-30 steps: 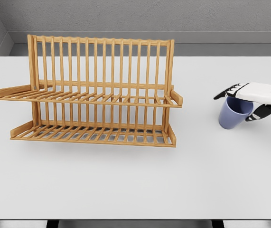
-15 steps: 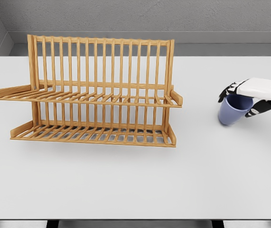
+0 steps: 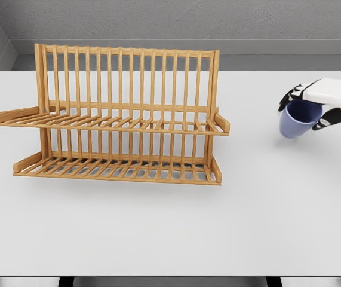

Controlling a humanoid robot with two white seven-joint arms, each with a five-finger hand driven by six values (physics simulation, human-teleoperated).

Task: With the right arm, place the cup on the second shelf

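Observation:
A blue cup (image 3: pixel 297 121) hangs tilted above the white table at the right, held at its rim by my right hand (image 3: pixel 313 106), whose fingers are curled on it. The arm comes in from the right edge. A wooden two-tier dish rack (image 3: pixel 116 116) stands at the left centre of the table. Its upper shelf (image 3: pixel 110 124) and lower shelf (image 3: pixel 116 168) hold nothing. The cup is well to the right of the rack, roughly level with the upper shelf in the picture. My left arm does not show.
The white table (image 3: pixel 170 227) spreads wide in front of and to the right of the rack. A grey wall runs behind its far edge. The rack's tall slatted back rises behind both shelves.
My right hand has lifted the cup off the table and carried it upward and slightly right. The rack has not moved.

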